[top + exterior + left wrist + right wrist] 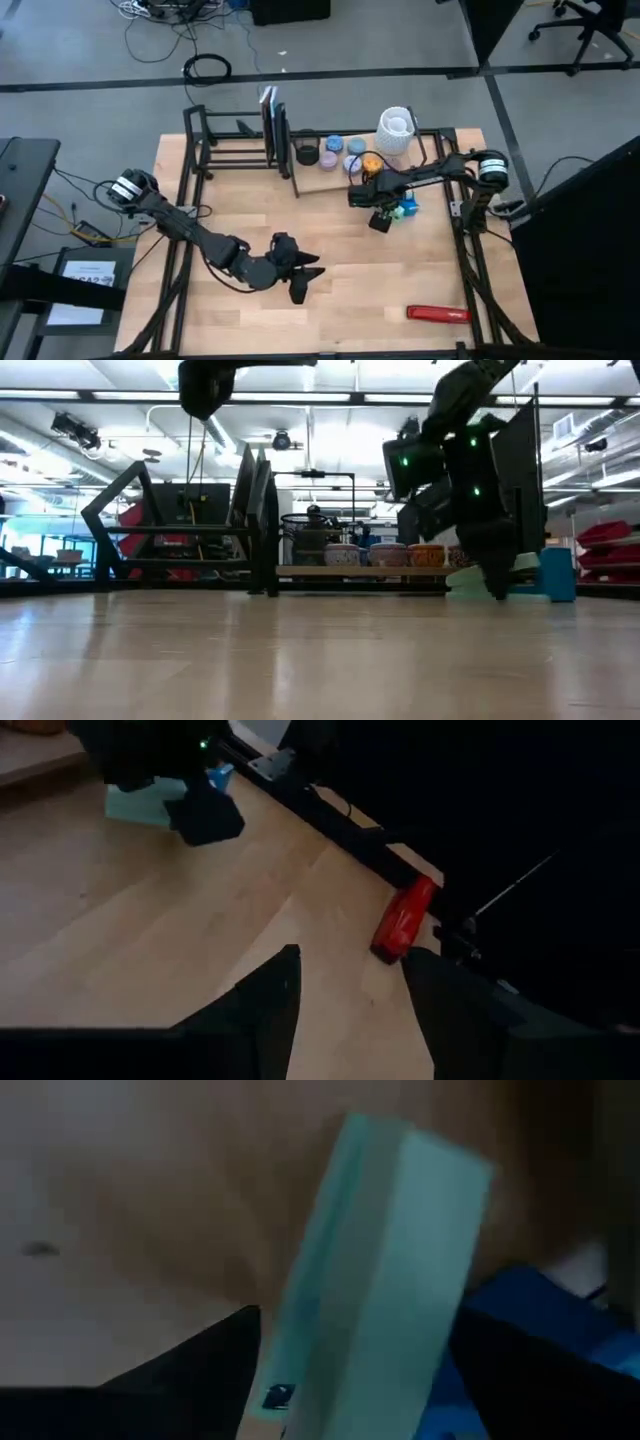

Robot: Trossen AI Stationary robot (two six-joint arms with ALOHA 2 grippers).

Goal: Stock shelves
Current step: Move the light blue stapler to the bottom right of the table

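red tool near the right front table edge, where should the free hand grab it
The red tool lies flat, long axis along the table's front edge. Judging by that, come straight down and pinch its middle across the narrow width. The left hand is open and nearest.

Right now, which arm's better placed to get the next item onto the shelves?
Right. The right gripper sits just in front of the shelves, with a pale green box between its fingers. The left gripper is open and empty at mid-table, farther away.

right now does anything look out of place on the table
A red tool lies alone near the table's front right corner, far from the shelves. The right gripper is open around a pale green box; the left gripper hovers open.
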